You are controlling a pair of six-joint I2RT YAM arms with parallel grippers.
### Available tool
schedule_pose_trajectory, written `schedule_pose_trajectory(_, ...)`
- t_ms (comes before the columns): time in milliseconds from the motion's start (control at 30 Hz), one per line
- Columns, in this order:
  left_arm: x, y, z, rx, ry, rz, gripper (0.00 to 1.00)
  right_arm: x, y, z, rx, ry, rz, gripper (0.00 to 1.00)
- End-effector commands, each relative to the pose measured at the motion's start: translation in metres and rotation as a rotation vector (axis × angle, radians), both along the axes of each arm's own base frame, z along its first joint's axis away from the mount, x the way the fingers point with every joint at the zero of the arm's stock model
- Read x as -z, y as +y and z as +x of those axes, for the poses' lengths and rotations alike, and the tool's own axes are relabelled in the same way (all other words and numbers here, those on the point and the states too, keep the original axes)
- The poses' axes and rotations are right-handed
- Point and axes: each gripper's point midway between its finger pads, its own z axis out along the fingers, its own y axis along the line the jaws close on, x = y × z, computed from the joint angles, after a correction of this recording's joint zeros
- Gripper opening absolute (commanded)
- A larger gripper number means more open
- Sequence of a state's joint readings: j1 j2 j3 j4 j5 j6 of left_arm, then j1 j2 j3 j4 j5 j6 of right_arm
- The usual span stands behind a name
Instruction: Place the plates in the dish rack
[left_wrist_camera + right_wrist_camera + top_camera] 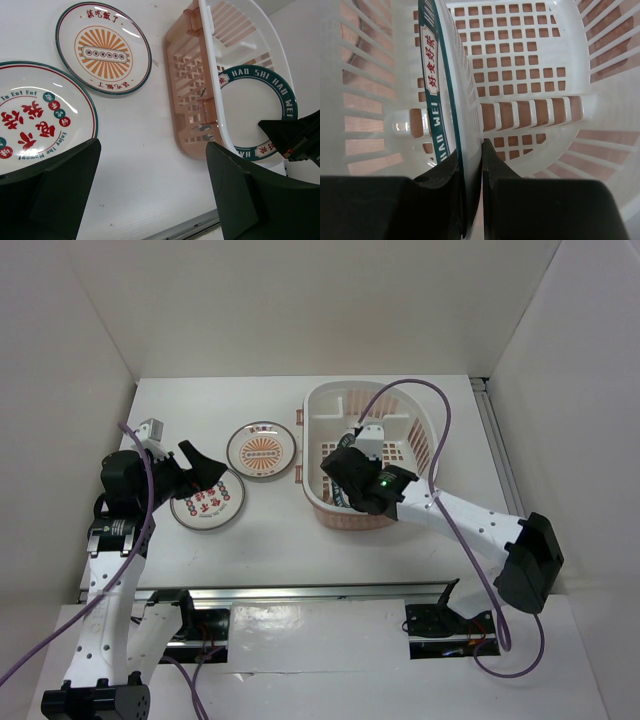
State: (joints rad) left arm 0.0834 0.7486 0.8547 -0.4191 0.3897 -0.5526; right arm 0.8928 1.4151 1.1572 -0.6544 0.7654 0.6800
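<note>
The dish rack [330,396] stands at the back right of the table. My right gripper [346,483] is inside it, shut on the green-rimmed plate [436,75], which it holds upright on edge; the fingers [495,170] pinch its rim between them. That plate also shows through the rack wall in the left wrist view [257,75]. The orange sunburst plate [263,451] and the red-character plate [207,502] lie flat on the table left of the rack. My left gripper [205,468] is open and empty above the red-character plate [35,117].
White walls enclose the table on three sides. A metal rail [320,592] runs along the near edge. The sunburst plate [102,48] lies close to the rack's left wall [192,95]. The right arm's purple cable [440,430] arches over the rack.
</note>
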Motion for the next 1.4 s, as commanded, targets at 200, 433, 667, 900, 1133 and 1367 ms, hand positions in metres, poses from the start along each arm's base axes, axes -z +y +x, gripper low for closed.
schedule_pose_trajectory(200, -0.01, -0.001, 0.001, 0.012, -0.051, 0.014, 1.0, 0.01, 0.016, 0.003, 0.013, -0.011, 0.012, 0.0)
schedule_pose_trajectory(433, -0.01, -0.001, 0.001, 0.012, -0.051, 0.014, 1.0, 0.012, 0.026, -0.001, 0.029, -0.009, -0.023, 0.06)
schedule_pose_trajectory(667, -0.01, -0.001, 0.001, 0.012, -0.051, 0.014, 1.0, 0.008, 0.031, -0.001, 0.02, -0.02, -0.008, 0.26)
schedule_pose_trajectory(900, -0.008, -0.001, 0.0, 0.012, -0.042, 0.013, 1.0, 0.009, 0.036, 0.002, 0.02, -0.019, -0.009, 0.39)
schedule_pose_trajectory(1133, -0.008, -0.001, 0.0, 0.012, -0.042, 0.013, 1.0, 0.008, 0.039, 0.001, 0.011, -0.013, -0.018, 0.48)
schedule_pose_trajectory(1367, -0.012, -0.001, 0.0, 0.012, -0.051, 0.014, 1.0, -0.011, 0.044, -0.004, -0.002, -0.035, 0.022, 0.63)
